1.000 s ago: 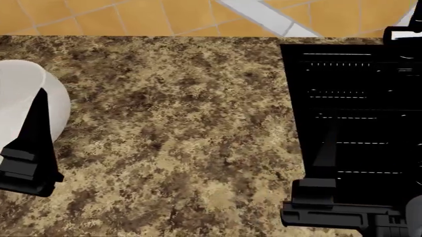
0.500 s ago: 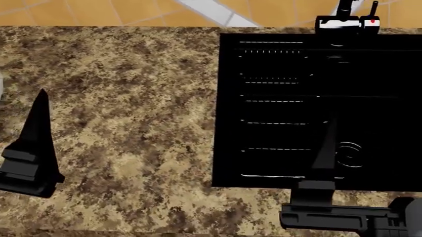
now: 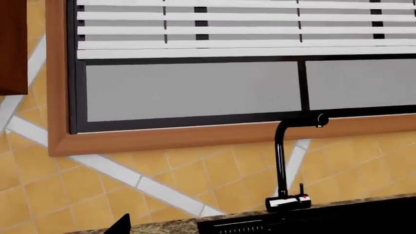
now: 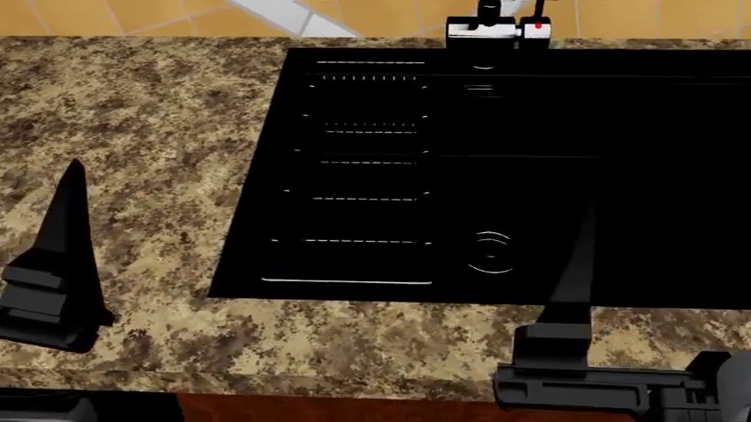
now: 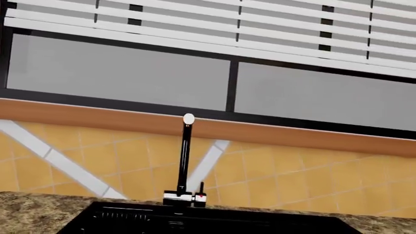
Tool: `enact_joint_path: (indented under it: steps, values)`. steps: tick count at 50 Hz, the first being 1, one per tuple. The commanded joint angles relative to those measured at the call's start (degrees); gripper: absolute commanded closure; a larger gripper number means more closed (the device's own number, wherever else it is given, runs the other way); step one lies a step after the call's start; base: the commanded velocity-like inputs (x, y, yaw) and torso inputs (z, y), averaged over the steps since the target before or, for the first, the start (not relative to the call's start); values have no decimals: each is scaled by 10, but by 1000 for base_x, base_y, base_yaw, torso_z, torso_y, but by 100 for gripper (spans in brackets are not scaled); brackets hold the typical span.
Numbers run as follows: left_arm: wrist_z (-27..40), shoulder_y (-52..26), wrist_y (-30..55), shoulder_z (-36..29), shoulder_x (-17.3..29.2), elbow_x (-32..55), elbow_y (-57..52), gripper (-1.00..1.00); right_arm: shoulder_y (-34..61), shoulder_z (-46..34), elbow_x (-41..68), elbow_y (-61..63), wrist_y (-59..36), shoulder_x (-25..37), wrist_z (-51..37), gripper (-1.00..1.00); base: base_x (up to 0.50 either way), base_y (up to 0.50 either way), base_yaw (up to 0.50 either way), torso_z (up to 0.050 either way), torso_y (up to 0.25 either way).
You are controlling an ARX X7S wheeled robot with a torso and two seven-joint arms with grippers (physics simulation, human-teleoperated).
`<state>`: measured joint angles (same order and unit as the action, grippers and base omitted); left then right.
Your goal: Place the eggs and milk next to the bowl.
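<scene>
Neither the eggs, the milk nor the bowl shows in any current view, so where they lie cannot be told. The step in hand looks like searching — the robot is scanning along the worktop [image 4: 141, 114] rather than reaching. The next move calls for finding the eggs or the milk before either arm can go to work.

The black sink [image 4: 505, 176] fills the worktop's right part, its tap [image 4: 499, 29] at the back edge. The left claw [image 4: 53, 264] hangs over the worktop's left front, the right claw [image 4: 575, 352] at the sink's front rim; neither holds anything visible, but whether they are parted cannot be told.

A second ago the bowl stood at the left edge — now gone, and the sink has slid leftward.
</scene>
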<state>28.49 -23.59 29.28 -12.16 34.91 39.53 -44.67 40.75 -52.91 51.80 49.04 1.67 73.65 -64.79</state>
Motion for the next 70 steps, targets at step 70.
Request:
enact_joint_path:
  steps: [70]
  values:
    - [-7, 3, -37, 4, -11, -25, 20, -100, 5, 16, -7, 8, -21, -25, 35, -100, -43, -500, 0, 0, 0]
